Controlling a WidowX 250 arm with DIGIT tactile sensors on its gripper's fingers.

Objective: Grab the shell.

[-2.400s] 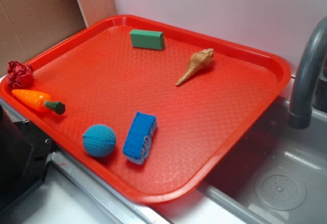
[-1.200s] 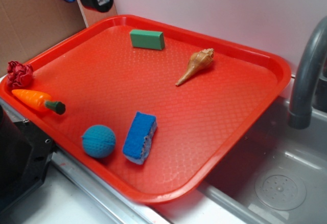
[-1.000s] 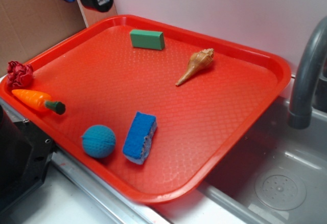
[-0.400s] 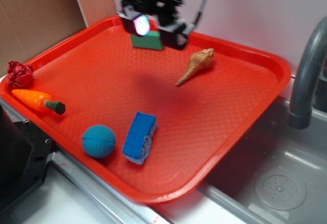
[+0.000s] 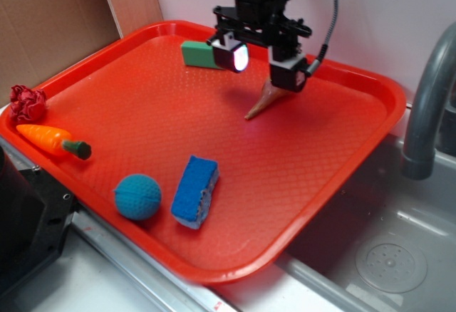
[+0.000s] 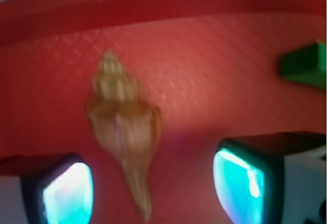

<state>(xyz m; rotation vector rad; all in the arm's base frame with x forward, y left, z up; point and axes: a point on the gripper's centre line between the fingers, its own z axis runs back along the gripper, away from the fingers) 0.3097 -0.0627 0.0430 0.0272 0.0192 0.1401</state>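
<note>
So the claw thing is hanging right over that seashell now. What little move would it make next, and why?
Probably straight down. The wrist view shows the shell lying flat on the red tray, between the open fingers and nearer the left one, so the gripper seems roughly lined up but not yet around it. Lowering, perhaps with a slight shift left, should bring the fingers beside the shell before closing.

Glossy plastic tray (image 5: 342, 162) with a fine diamond-embossed floor and smooth raised rim; ridged, matt tan shell (image 6: 122, 132); porous blue sponge (image 5: 194, 191); knitted-looking teal ball (image 5: 138, 196); smooth plastic carrot (image 5: 50, 141) at nine o'clock; matt grey faucet (image 5: 427, 98) at three o'clock; black gripper (image 5: 260, 59) with glowing glossy pads (image 6: 69, 193)
</note>
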